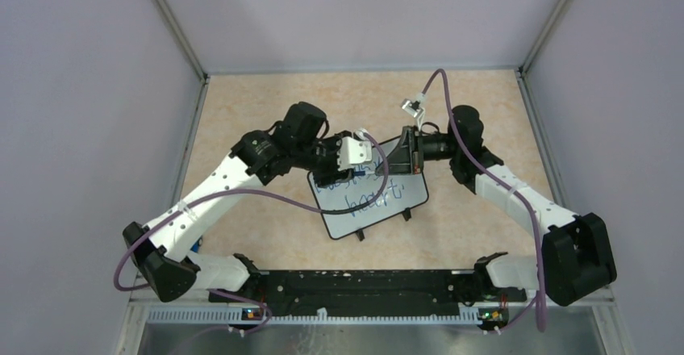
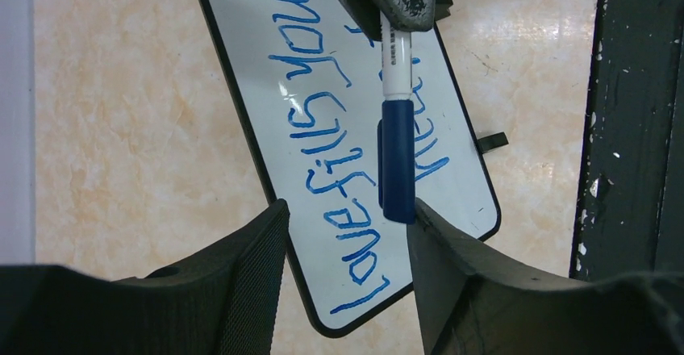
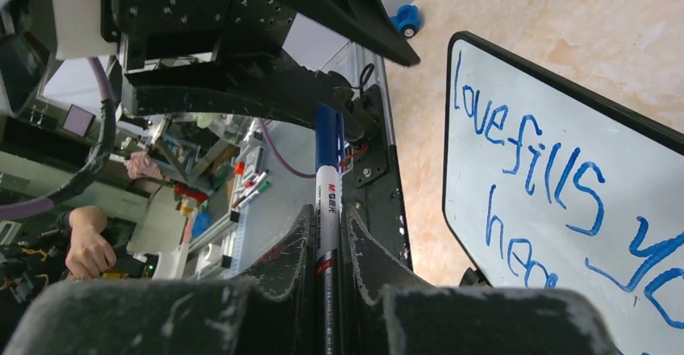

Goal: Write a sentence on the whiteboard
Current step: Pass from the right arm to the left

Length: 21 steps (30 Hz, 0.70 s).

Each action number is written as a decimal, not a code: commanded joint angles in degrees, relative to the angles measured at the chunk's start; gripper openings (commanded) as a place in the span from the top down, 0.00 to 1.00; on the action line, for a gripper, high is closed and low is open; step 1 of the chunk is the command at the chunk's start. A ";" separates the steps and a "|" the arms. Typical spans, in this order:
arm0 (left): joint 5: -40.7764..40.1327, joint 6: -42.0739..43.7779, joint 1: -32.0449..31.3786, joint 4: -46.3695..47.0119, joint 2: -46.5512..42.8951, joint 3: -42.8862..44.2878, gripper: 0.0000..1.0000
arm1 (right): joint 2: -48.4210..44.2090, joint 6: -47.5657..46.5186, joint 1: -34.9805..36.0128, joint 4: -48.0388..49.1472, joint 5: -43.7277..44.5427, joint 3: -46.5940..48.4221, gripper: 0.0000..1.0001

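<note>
The whiteboard (image 1: 379, 210) lies tilted on the tan table, and its black frame (image 2: 242, 129) and white face (image 3: 548, 234) show in both wrist views. The sentence (image 2: 339, 153), in blue marker, reads "love fills your heart" in two lines (image 3: 532, 161). My right gripper (image 3: 327, 210) is shut on a white marker (image 3: 327, 202) and holds it above the board. The marker's blue cap (image 2: 398, 161) is on. My left gripper (image 2: 347, 210) faces it with jaws wide apart. The cap's end sits at the tip of one left finger (image 2: 427, 234), not between the two. The grippers meet over the board's far edge (image 1: 387, 155).
A small blue object (image 3: 407, 20) lies on the table near the left arm's base. The black mounting rail (image 1: 355, 282) runs along the near edge. Grey enclosure walls (image 1: 97, 89) close in the table on three sides. The board's small black foot (image 2: 492, 139) sticks out.
</note>
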 commanded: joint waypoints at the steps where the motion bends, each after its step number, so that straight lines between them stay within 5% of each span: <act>1: -2.16 0.58 -2.02 1.19 1.13 0.84 0.43 | -1.10 0.44 0.75 3.05 -0.43 1.48 1.00; 21: 4.09 -4.89 -3.80 2.54 4.68 4.92 0.92 | 0.21 0.78 1.99 4.06 0.93 1.20 1.00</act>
